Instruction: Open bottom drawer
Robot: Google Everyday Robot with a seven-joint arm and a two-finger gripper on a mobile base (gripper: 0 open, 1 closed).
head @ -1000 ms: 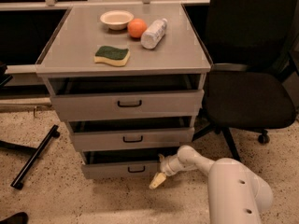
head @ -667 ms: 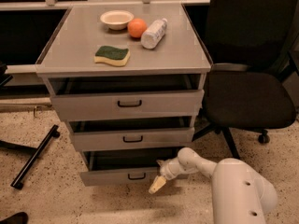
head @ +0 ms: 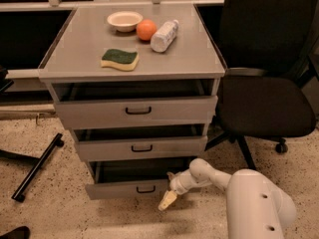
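The bottom drawer (head: 117,189) is the lowest, narrowest grey front of three in the grey cabinet, with a small black loop handle (head: 145,188). It stands pulled out, with a dark gap above its front. My gripper (head: 168,199) is at the drawer's right end, at the tip of my white arm (head: 239,193) that reaches in from the lower right. Its yellowish fingertips (head: 166,201) point down and left, just below the drawer's front edge.
The mid drawer (head: 142,148) and top drawer (head: 137,111) stand slightly out. The cabinet top (head: 84,39) holds a sponge (head: 119,59), a bowl (head: 124,20), an orange (head: 146,30) and a bottle (head: 165,35). A black office chair (head: 264,103) stands right; a black bar (head: 37,167) lies left.
The bottom drawer has slid further out toward me. My gripper has moved with it, toward the front.
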